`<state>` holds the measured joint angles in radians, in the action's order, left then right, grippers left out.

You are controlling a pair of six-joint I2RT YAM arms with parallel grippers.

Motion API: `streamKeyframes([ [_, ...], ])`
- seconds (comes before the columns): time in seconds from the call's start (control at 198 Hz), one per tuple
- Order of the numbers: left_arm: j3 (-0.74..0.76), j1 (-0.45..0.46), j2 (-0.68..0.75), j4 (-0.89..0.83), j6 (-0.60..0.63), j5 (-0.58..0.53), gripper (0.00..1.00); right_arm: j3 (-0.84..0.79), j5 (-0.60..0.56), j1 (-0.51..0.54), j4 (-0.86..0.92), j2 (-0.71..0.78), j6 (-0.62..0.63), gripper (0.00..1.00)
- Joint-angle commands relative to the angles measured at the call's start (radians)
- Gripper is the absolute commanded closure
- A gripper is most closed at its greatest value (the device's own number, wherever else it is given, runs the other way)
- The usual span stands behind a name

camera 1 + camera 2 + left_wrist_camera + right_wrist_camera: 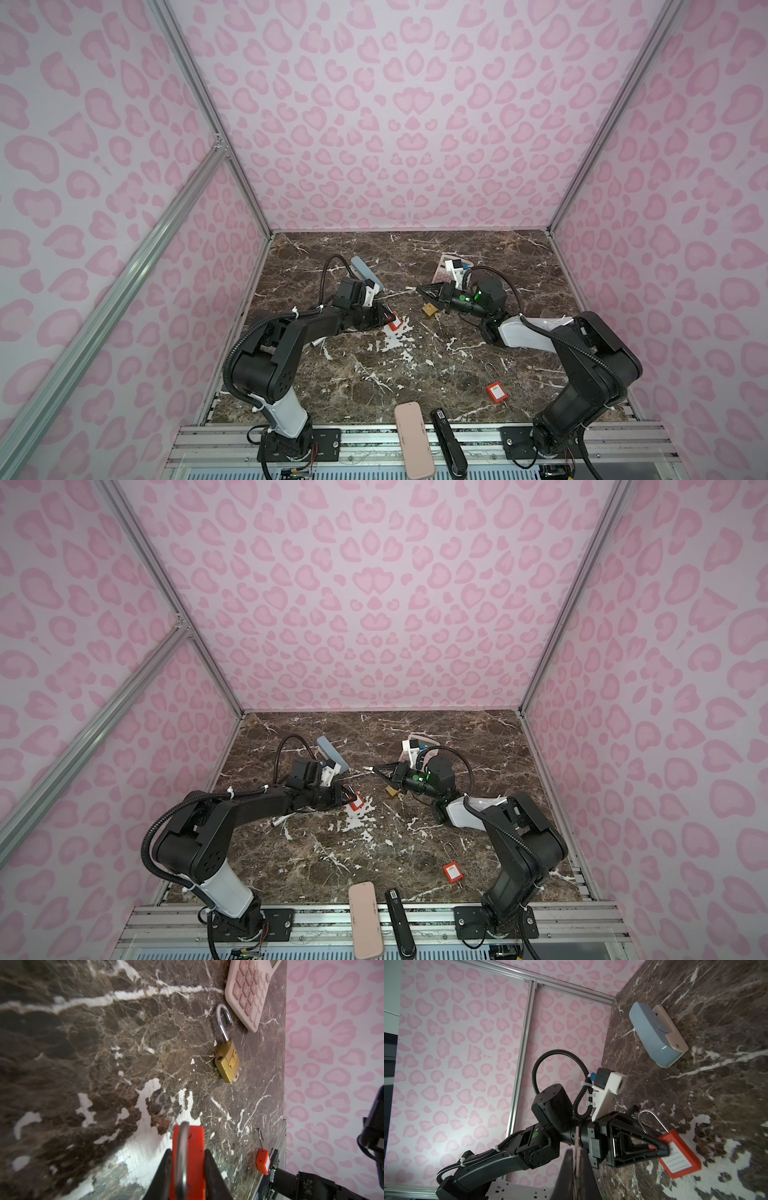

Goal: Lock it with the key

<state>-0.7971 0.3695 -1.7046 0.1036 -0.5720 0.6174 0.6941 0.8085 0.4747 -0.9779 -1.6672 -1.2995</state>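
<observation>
Clamps red lock (pixel 395 324) in left gripper (pixel 387 316), barely parted, near table (pixel 519 266) centre. Pinches key (pixel 410 287) in right gripper (pixel 419 288), closed tight, 1 o'clock of lock, apart. Yet to insert and turn.

Three walls (pixel 415 124) close the cell in, pale lilac with pink leopard-like blotches — some heart-shaped. Silver aluminium struts (pixel 206 109) run up the corners, and one slants across the left wall. The tabletop (pixel 415 374) is dark brown marble, white-veined — worn to white patches mid-surface. A grooved metal rail (pixel 365 438) edges its near side.
</observation>
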Motion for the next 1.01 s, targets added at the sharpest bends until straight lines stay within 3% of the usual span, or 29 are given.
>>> streamKeyframes([
  [0.0, 0.004, 0.003, -0.006, 0.013, 0.050, -0.024, 0.77, -0.008, 0.008, -0.001, 0.073, 0.007, 0.062, 1.00],
  [0.106, -0.004, 0.002, -0.022, -0.004, 0.072, -0.037, 0.65, -0.033, 0.000, -0.001, 0.072, 0.002, 0.064, 1.00],
  [0.167, -0.008, 0.002, -0.029, -0.006, 0.078, -0.035, 0.51, -0.044, -0.002, -0.001, 0.060, 0.000, 0.055, 1.00],
  [0.298, -0.020, 0.001, -0.022, -0.039, 0.085, -0.089, 0.39, -0.055, -0.009, -0.011, 0.064, 0.007, 0.057, 1.00],
  [0.571, -0.060, 0.002, -0.035, -0.084, 0.044, -0.198, 0.31, -0.050, -0.003, -0.025, 0.102, 0.015, 0.077, 1.00],
  [1.001, -0.156, 0.034, -0.112, -0.082, 0.019, -0.161, 0.30, -0.064, -0.014, -0.044, 0.133, 0.020, 0.100, 1.00],
])
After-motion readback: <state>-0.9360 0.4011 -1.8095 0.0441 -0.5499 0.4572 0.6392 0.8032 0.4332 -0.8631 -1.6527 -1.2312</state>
